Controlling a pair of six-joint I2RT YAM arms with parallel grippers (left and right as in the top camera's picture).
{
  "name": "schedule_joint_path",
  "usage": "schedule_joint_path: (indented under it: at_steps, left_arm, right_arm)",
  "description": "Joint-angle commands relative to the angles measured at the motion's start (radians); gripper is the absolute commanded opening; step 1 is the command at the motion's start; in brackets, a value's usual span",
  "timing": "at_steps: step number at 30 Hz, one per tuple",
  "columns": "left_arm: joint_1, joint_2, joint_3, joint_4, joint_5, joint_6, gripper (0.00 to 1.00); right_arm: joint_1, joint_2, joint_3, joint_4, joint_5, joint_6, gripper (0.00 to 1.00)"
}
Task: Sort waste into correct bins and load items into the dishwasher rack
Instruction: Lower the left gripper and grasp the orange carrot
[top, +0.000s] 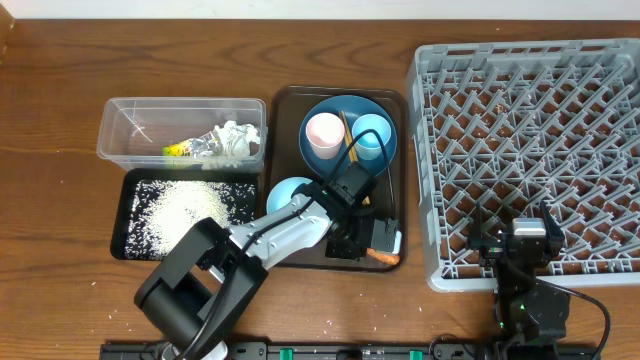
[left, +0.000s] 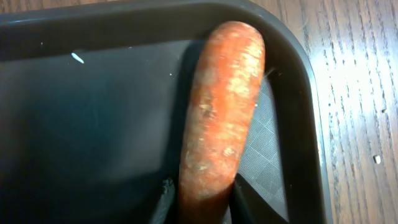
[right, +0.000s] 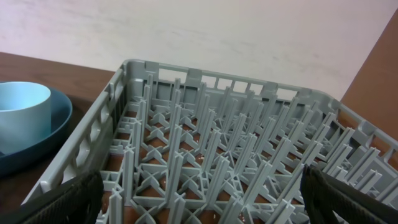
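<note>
The orange carrot (top: 381, 256) (left: 224, 112) lies in the front right corner of the brown serving tray (top: 285, 100). My left gripper (top: 376, 244) (left: 199, 202) is shut on its end. My right gripper (top: 515, 222) (right: 202, 205) is open and empty over the front edge of the grey rack (top: 530, 130) (right: 205, 137). The blue plate (top: 345, 105) holds the white-pink cup (top: 325, 133), light blue cup (top: 371, 135) and chopsticks (top: 350, 140). The pale blue bowl (top: 290, 190) is partly hidden by my left arm.
The clear tub (top: 120, 130) holds crumpled paper (top: 225, 142) and a yellow-green wrapper (top: 178, 150). The black tray (top: 130, 245) in front of it holds rice (top: 185, 205). Stray grains dot the table.
</note>
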Motion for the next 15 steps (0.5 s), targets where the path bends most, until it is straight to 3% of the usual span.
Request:
schedule_joint_path:
  at_steps: [1, 15]
  left_arm:
    - [-0.002, -0.031, 0.002, -0.003, 0.006, 0.001, 0.27]
    - [-0.001, -0.3, 0.002, 0.0, -0.01, -0.23, 0.2]
  right_arm:
    - [-0.019, -0.001, -0.001, -0.003, 0.018, -0.003, 0.99]
    - [-0.019, -0.001, -0.001, -0.003, 0.018, -0.003, 0.99]
